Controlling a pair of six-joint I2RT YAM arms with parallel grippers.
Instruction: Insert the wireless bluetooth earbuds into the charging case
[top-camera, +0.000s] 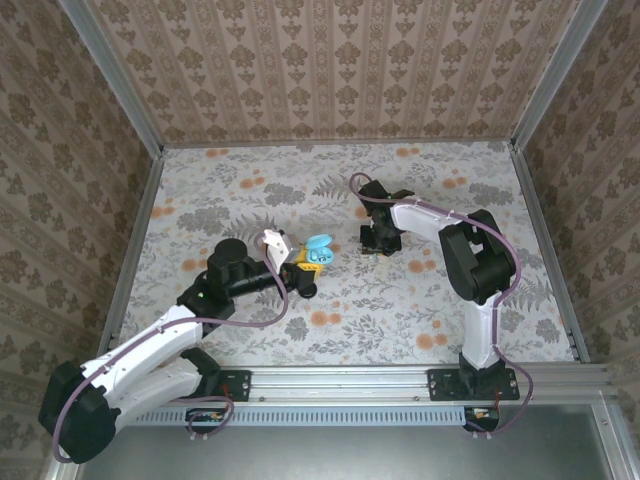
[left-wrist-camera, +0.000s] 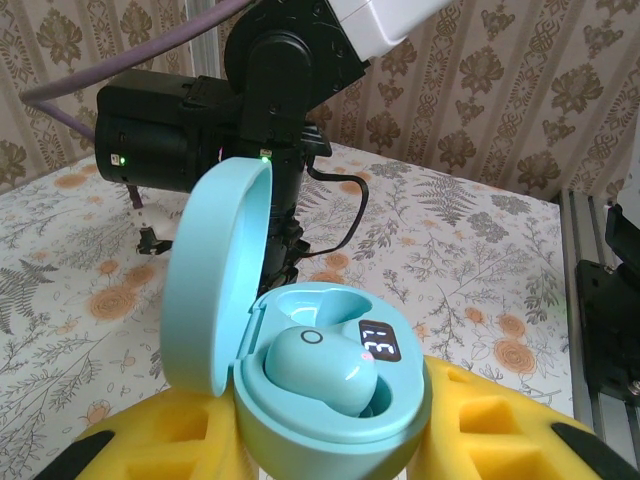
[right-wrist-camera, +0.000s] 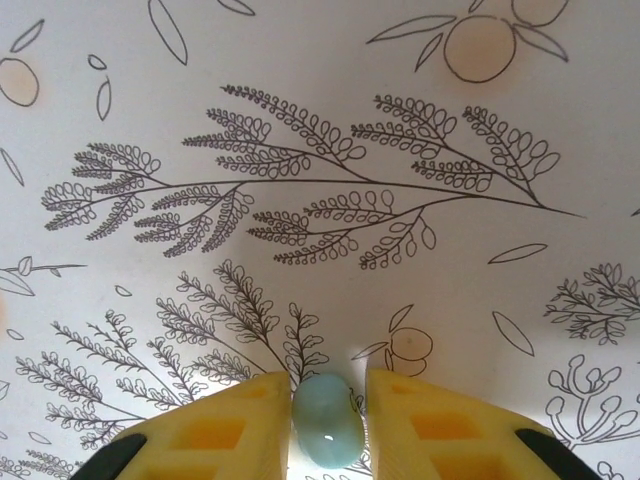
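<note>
Damask-papered walls (top-camera: 330, 60) enclose a floral tabletop (top-camera: 250, 330).

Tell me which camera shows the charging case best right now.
Left wrist: the charging case sits close up, lid open, one turquoise earbud seated, the slot behind it empty. Top external gives a small turquoise speck at the left gripper. Right wrist faces the table, a second earbud between its jaws.
</note>
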